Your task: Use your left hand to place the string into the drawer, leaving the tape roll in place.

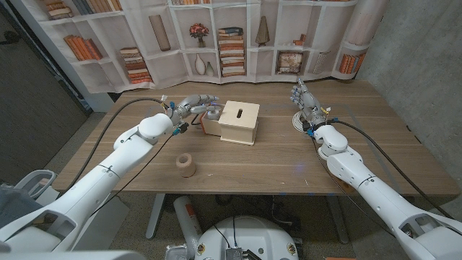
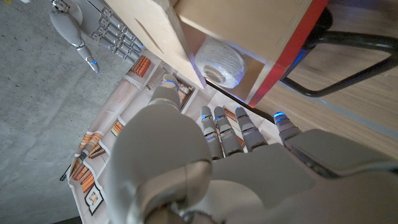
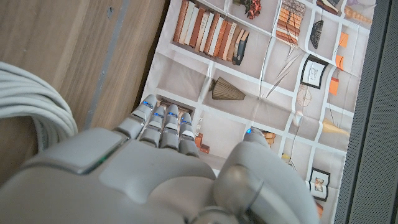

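String (image 2: 219, 64) inside drawer (image 2: 283, 43), left hand (image 1: 196, 107) at its opening

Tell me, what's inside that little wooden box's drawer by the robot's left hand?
In the left wrist view, a white ball of string sits inside the open drawer of the wooden box. The left hand is right beside the drawer. The drawer's deeper part is hidden by the box.

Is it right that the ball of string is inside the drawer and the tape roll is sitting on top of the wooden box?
Not quite. The string is inside the drawer, as the left wrist view shows. But the head view shows the tape roll on the table, not on the wooden box.
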Tool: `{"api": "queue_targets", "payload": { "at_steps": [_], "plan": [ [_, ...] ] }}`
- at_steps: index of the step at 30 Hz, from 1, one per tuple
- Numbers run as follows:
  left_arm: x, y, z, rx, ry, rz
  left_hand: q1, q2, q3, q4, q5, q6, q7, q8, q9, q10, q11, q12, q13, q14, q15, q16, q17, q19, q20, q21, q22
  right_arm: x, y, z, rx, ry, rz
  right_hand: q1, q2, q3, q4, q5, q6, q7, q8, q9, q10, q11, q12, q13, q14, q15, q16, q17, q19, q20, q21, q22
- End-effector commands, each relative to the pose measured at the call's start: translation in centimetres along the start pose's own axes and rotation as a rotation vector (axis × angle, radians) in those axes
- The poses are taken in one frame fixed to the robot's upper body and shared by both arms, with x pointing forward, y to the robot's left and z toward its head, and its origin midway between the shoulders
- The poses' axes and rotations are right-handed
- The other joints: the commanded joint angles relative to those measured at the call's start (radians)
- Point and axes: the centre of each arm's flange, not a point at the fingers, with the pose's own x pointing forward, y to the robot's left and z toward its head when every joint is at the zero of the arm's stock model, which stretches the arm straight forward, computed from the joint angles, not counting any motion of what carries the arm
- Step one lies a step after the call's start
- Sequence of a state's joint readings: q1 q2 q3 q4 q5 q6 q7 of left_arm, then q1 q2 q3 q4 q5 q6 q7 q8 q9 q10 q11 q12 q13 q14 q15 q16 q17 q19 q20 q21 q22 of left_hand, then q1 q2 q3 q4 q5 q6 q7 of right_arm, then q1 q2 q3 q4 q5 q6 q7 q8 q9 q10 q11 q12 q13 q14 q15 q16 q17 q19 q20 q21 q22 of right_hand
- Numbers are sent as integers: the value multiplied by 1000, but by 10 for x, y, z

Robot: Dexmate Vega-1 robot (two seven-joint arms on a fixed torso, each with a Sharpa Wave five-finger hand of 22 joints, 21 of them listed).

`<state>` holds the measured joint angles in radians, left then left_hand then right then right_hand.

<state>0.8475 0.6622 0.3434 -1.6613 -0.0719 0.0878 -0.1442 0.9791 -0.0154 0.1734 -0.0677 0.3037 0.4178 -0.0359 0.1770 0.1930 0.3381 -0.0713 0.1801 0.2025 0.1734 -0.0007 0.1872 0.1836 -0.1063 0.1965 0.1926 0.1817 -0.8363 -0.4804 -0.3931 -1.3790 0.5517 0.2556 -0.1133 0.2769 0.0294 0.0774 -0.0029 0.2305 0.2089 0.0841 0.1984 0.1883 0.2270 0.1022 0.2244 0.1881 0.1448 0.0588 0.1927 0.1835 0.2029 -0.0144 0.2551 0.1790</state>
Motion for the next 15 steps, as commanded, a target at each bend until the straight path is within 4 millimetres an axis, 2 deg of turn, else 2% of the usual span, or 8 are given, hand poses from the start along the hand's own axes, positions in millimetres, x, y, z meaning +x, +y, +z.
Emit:
{"api": "queue_targets", "payload": {
  "at_steps": [1,5,12,13,15],
  "plan": [
    [1,-1,0,-16,-4,-9,-10,2,-4,4,7,-3,3,5,4,-6,2,5,2,-6,-2,-4,6,-4,0,4,2,1,0,0,0,1,3,5,4,1,-6,-1,12,-1,0,2,5,-2,-4,2,6,4,-2,4,5,0,-4,5],
    [0,0,2,-23,-3,13,-17,4,-7,9,9,-6,1,7,4,-9,9,7,2,-9,-8,-3,6,-2,-2,5,2,1,-1,1,0,-1,2,5,4,0,-6,-1,12,-2,0,2,5,-3,-4,2,6,4,-2,4,5,-1,-5,5],
    [0,4,5,-58,-28,18,-30,12,-10,19,11,-5,3,12,4,-7,4,13,2,-6,-9,2,8,9,-9,11,3,-1,-2,4,-5,0,-1,5,5,0,-7,-1,11,-3,0,2,6,-2,-4,2,6,4,-2,4,6,-1,-6,5],
    [0,4,4,-91,-35,14,-36,17,-10,24,11,-3,5,13,4,-7,4,14,2,-7,-9,2,9,11,-11,12,4,-1,-3,4,-6,-1,-1,4,5,0,-7,-1,11,-3,0,2,6,-2,-4,2,6,3,-2,4,7,0,-7,5],
    [0,5,4,-94,-38,28,-70,47,-12,52,12,3,6,19,6,-3,7,19,2,-6,-9,7,12,12,-17,14,6,-2,-3,4,-6,-2,-4,4,5,0,-7,-1,11,-3,0,2,6,-2,-4,2,6,3,-2,4,7,0,-7,5]
  ]
}}
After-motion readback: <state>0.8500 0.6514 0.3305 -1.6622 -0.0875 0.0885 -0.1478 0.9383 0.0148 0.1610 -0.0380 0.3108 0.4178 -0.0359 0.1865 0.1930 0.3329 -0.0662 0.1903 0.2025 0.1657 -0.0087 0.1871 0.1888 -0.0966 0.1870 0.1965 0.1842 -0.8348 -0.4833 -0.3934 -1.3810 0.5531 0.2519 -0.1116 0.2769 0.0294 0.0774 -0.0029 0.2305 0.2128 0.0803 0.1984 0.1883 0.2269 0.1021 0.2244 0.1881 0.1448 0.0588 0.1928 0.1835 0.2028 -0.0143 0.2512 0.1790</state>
